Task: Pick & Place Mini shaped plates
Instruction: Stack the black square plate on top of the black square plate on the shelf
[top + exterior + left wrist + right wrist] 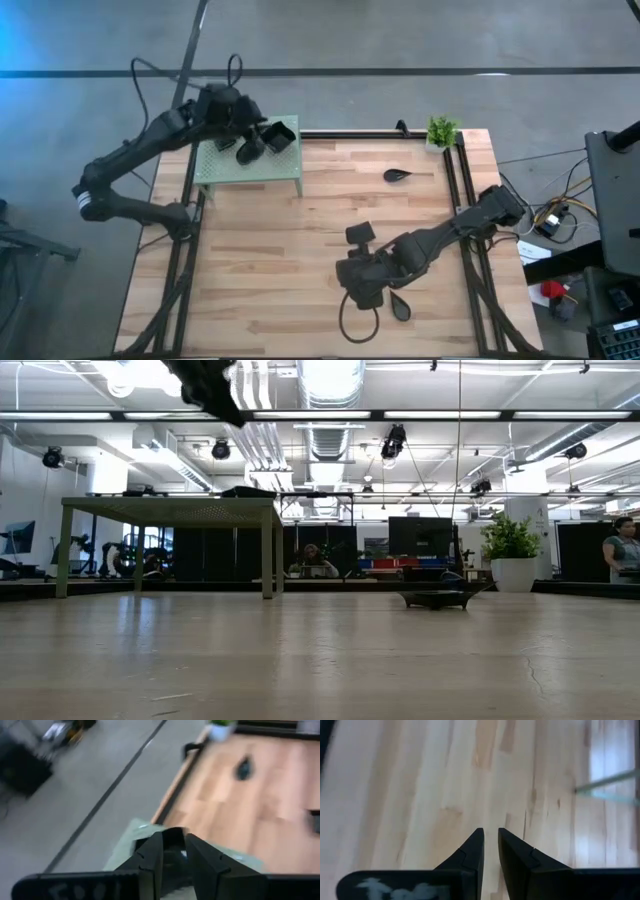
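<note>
A green stand (250, 170) sits at the table's far left corner, with tiny black plates (282, 135) on its top. My left gripper (250, 148) hovers above that top, open by a narrow gap, holding nothing; the low view shows the left gripper (212, 385) well above the stand (170, 508). One leaf-shaped plate (397, 176) lies on the wood at the far right, also in the low view (437, 598). Another leaf-shaped plate (401, 309) lies near the near edge, beside my right gripper (362, 290). The right gripper (490, 837) is well above bare wood, open by a narrow gap, holding nothing. My left gripper has nothing between its two fingers (152, 857). The tiny plates rest on the green stand's top (125, 845). The fingers are on no plate.
A small potted plant (441, 131) stands at the far right corner. A black rail frame (455, 190) runs along the table's far and right sides. Cables (355, 325) loop near the right arm. Bare wood (270, 260) spreads across the middle of the table.
</note>
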Controlling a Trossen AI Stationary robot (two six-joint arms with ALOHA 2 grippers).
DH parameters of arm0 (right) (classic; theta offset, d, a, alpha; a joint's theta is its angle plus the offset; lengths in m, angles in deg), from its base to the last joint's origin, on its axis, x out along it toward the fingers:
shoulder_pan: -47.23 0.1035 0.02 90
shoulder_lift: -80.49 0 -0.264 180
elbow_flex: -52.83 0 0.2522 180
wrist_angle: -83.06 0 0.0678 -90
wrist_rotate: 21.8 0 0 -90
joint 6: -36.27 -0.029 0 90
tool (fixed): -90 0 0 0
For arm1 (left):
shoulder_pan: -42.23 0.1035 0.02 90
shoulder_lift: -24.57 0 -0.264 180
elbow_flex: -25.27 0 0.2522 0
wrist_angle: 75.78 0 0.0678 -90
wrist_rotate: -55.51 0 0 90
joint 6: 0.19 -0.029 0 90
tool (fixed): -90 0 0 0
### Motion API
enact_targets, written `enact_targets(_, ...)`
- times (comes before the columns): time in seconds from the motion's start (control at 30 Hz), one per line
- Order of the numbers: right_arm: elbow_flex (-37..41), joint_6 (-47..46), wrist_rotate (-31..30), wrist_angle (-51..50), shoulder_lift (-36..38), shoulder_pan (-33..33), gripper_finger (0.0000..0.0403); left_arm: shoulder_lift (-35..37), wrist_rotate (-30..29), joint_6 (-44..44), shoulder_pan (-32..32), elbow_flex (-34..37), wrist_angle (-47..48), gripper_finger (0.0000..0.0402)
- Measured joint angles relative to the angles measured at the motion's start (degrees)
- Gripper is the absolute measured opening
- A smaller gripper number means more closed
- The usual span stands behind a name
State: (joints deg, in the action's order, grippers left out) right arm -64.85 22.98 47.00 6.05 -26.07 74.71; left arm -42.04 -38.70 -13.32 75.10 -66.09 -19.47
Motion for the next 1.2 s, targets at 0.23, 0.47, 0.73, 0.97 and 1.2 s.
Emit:
enact_targets(0.23,7.3,-4.5,-0.4,0.9,0.1,-2.1,0.0052,8.1,-6.8,0.9,-16.9,5.8,-0.1,0.0080)
enact_targets(0.47,16.4,-9.8,0.4,4.5,3.6,-4.6,0.0052,11.5,-17.7,6.0,-35.9,13.3,-0.5,0.0080)
enact_targets(0.73,28.6,-30.4,0.6,6.5,9.6,-9.1,0.0052,11.3,-20.0,11.7,-51.1,19.7,-4.3,0.0080)
enact_targets(0.97,36.5,-44.7,0.8,8.0,10.9,-11.6,0.0052,10.9,-21.5,13.3,-55.8,21.4,-9.9,0.0080)
enact_targets(1.2,42.5,-48.2,4.6,17.8,10.9,-14.7,0.0052,10.9,-21.5,13.3,-56.0,21.6,-11.2,0.0080)
